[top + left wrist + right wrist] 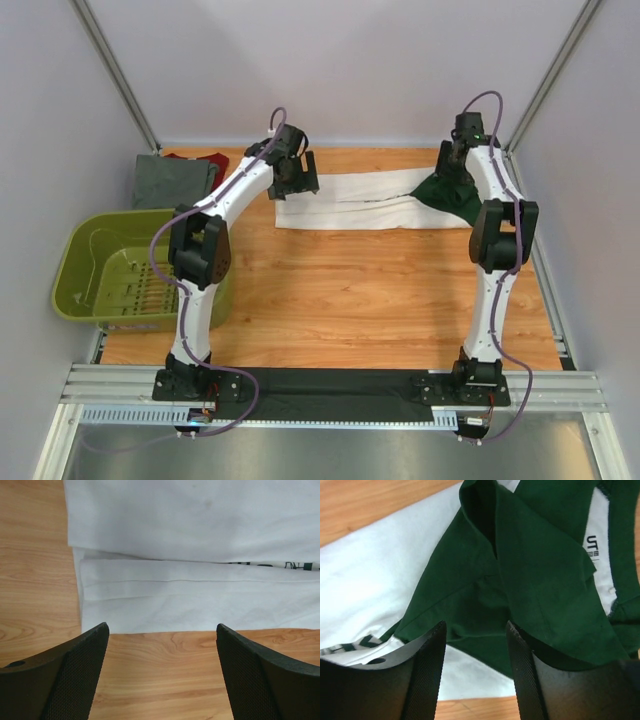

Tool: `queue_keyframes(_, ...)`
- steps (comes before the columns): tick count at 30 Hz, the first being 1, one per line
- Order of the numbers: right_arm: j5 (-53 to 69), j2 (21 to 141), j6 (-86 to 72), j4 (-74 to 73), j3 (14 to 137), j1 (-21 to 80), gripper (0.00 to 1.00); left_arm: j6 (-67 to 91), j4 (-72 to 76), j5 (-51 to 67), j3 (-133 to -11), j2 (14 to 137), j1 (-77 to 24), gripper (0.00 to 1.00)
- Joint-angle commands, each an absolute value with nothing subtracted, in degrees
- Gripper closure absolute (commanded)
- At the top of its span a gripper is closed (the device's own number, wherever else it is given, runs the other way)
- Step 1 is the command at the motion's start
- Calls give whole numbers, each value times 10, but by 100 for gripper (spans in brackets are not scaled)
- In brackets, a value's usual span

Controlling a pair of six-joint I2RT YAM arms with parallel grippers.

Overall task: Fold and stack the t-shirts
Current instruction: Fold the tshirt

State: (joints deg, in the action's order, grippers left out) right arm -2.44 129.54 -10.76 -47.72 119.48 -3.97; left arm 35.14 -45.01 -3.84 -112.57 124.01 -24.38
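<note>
White t-shirt point(340, 205) lies folded, hem point(200, 607) just beyond the wide-open left gripper point(161, 630), green collar point(535, 575) under the parted right gripper point(476, 627).

The white t-shirt point(345, 205) lies flat across the far side of the counter point(350, 300), folded lengthwise into a long narrow strip with its sides lapped over the middle. Its dark green shoulder part point(452, 190) sits at the right end, rumpled, with a white neck label showing inside. The hem end on the left is square and tidy. In the far left corner the grey t-shirt point(172, 182) lies folded flat, and the dark red t-shirt point(205, 159) peeks out behind it.
</note>
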Motion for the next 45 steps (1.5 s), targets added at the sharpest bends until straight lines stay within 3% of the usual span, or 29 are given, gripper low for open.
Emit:
queue_keyframes(1, -91, 1328, -61, -493, 1246, -40, 48, 325, -423, -26, -1166, 1242, -258, 6)
queue_keyframes(11, -177, 1359, -49, -483, 1249, -47, 74, 280, -327, 16, -1185, 1259, -287, 6)
queue_keyframes(15, -185, 1360, -60, -469, 1252, -56, 79, 284, -340, 20, -1208, 1293, -287, 7)
queue_keyframes(22, -100, 1379, -91, -418, 1259, -61, 80, 300, -379, -19, -1214, 1319, -287, 7)
queue_keyframes(26, -50, 1377, -176, -420, 1259, -72, 87, 323, -389, -27, -1227, 1340, -275, 7)
queue_keyframes(31, -18, 1309, -239, -318, 1141, -104, 87, 347, -362, -11, -1253, 1382, -263, 21)
queue_keyframes(33, -27, 1319, -232, -311, 1122, -109, 98, 363, -363, -6, -1257, 1396, -258, 28)
queue_keyframes(37, -29, 1351, -230, -373, 1135, -112, 100, 395, -385, 18, -1246, 1413, -246, 40)
queue_keyframes(45, -86, 1279, -226, -343, 988, -112, 100, 391, -445, 5, -1225, 1402, -249, 43)
